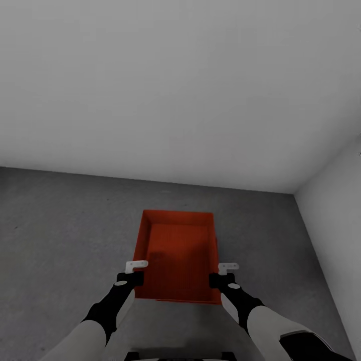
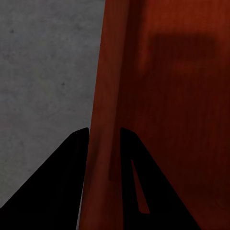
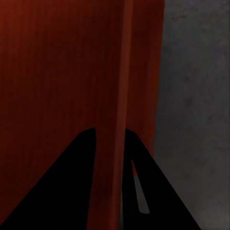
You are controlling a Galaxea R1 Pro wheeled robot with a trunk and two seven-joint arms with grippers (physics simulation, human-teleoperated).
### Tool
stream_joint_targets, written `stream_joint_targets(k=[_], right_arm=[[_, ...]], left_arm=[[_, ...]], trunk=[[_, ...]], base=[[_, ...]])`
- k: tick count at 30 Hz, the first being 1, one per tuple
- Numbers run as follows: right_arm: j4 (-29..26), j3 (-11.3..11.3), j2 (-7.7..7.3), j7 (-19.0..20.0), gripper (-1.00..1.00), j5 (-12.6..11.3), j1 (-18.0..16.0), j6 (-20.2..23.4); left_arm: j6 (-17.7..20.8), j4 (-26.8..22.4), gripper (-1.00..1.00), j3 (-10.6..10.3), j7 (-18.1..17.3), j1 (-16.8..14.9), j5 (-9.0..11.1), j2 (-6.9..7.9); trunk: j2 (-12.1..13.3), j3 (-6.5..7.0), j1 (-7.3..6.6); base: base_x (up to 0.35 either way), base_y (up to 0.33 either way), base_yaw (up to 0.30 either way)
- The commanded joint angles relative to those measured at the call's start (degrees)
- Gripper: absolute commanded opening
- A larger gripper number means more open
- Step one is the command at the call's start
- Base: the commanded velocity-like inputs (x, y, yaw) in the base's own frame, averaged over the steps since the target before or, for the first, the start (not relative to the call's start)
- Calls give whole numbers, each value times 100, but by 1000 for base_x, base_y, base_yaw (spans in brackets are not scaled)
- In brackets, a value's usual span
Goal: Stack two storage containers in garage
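Largest first: we see the plain pale grey wall (image 1: 180, 85) filling the upper half of the head view, meeting the dark grey speckled concrete floor (image 1: 65, 225) that spans the lower half, with a second wall (image 1: 336, 210) closing a corner at the right. So we judge this is the garage. Lower centre of the frame sits the orange-red rectangular open-topped storage container (image 1: 178, 253), its long axis running away from the robot toward the far wall, held between the two arms. A thin second orange edge shows along its right side and bottom rim, so it may be nested on or above the other bin; we cannot tell. The key relation: each long side wall runs straight between a pair of fingers. The left gripper (image 1: 136, 266) sits at the container's left wall near the close end, and the left wrist view shows the left gripper (image 2: 104, 136) straddling that thin wall, clamped on it. The right gripper (image 1: 228, 268) mirrors it on the right wall; the right wrist view shows the right gripper (image 3: 111, 136) likewise pinching the wall. Both arms are equally near, grip symmetric. Whether the bin rests on the floor or hangs above it we cannot tell; lowering must stay level.
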Motion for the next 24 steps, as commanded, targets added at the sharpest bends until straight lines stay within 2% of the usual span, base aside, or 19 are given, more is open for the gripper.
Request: stream_joint_targets(k=[1,16,24], right_arm=[[-12,-207,0,-449,-100,9,-3,-302],[-12,-207,0,-449,-100,14,-3,-302],[-12,-207,-1,-449,-100,14,-3,-302]], left_arm=[[46,-2,-100,84,288,0,346,-1],[34,3,-100,82,288,0,346,-10],[-124,27,-100,81,294,0,346,-10]], trunk=[[-4,-4,1],[-4,-4,1],[-4,-4,1]], base=[[0,-172,1],[0,-48,0],[0,-50,0]])
